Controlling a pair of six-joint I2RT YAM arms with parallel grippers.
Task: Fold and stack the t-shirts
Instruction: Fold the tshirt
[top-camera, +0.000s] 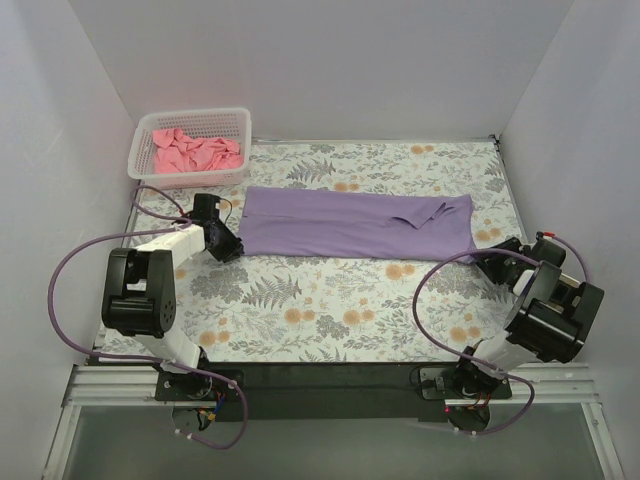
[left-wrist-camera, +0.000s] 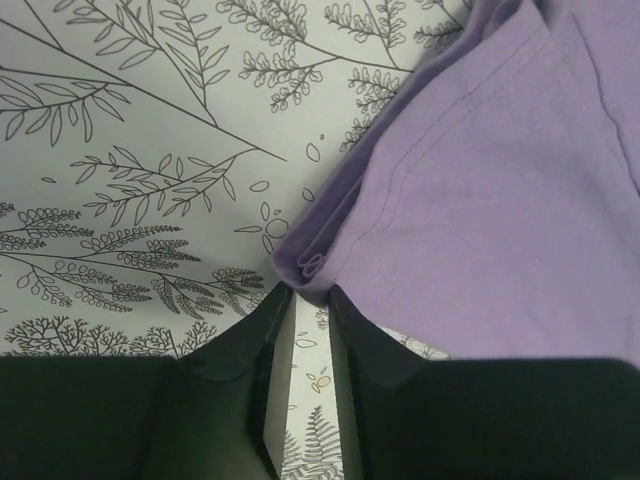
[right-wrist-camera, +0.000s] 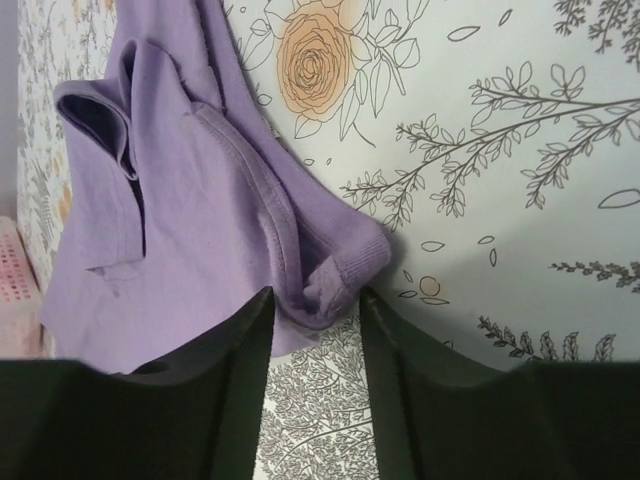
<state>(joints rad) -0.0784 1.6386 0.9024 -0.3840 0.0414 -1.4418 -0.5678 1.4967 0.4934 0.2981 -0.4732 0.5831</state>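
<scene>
Straddling both ends of the lavender-purple soft cloth t-shirt (top-camera: 350, 225), folded into a long band across the middle of the top view on the floral-patterned tablecloth (top-camera: 330, 305); at its left end, left hand (left-wrist-camera: 305, 295) set narrow, folded corner right at the fingertips, tablecloth showing through the slit between them, so cannot tell whether pinched or merely touched; at its right end, right hand (right-wrist-camera: 312, 295) at middling width, rolled stitched edge sitting between the tips, not visibly clamped; heaped in the white plastic mesh basket (top-camera: 195, 112) at upper left of the top view, salmon-pink crumpled cloth t-shirt (top-camera: 195, 152), well apart from both hands.

Likely trouble from here: catching only the top layer at a corner and peeling the band open on lifting; nipping the tablecloth along with the cloth and dragging it; raising one end with the other slipped free, leaving the band skewed.

No brand, label or readable writing anywhere; plain cloth, no print.
</scene>
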